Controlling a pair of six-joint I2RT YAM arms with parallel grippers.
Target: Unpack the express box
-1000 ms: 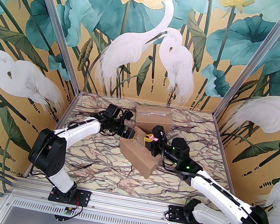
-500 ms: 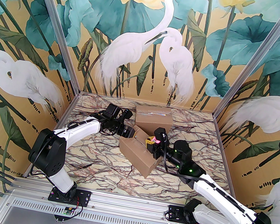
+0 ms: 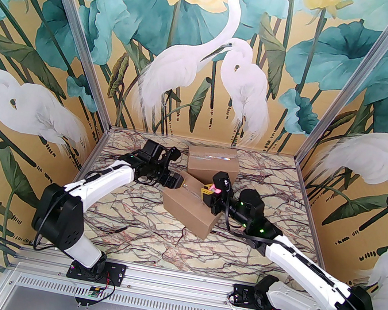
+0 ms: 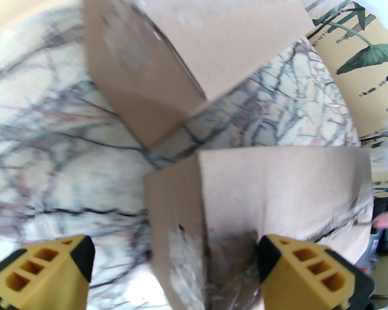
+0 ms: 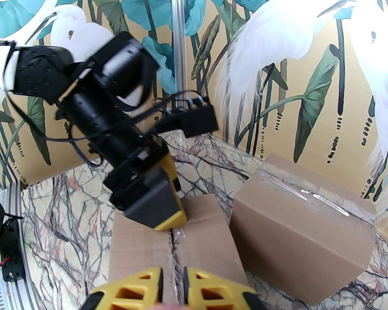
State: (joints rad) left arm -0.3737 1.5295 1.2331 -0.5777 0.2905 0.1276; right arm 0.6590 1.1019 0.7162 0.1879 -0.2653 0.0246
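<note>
Express box (image 3: 187,212) corner sits between spread left jaws, seam beneath closed right jaws.

A marble-patterned tabletop (image 3: 137,222) with dark and reddish veins spreads beneath the fingers (image 4: 45,266), and beyond and to either side of them rise evenly lit walls (image 3: 210,61) painted with white egrets, teal lotus leaves and pale yellow blossoms on gold, joined by aluminium corner posts (image 3: 86,57).

No text is legible on the near box (image 3: 187,212) (nor on the far box (image 3: 212,166)).
</note>
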